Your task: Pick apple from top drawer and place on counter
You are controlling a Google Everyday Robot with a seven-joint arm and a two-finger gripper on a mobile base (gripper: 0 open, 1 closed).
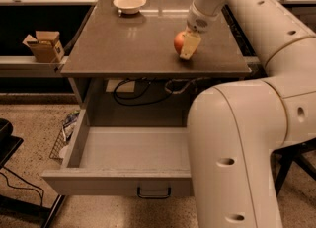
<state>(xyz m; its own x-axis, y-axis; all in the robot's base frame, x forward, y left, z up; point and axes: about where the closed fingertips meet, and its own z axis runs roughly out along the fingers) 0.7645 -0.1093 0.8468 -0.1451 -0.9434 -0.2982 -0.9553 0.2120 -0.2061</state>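
Note:
The red-orange apple (pixel 178 42) is at the right front part of the brown-grey counter (pixel 123 39), at or just above its surface. My gripper (pixel 183 49) reaches down from the arm above and is shut on the apple. One pale finger (pixel 190 46) lies across the apple's near right side; the other is hidden behind it. The grey top drawer (pixel 133 148) below the counter is pulled fully open, and its inside shows nothing in it. Its dark handle (pixel 154 192) is centred on the front panel. My large white arm covers the drawer's right end.
A white shallow bowl (pixel 129 2) stands at the counter's far edge. A small cardboard box (pixel 44 46) sits on a ledge to the left. Dark cables (pixel 143 91) hang under the counter. A wire basket (pixel 61 135) lies on the floor left of the drawer.

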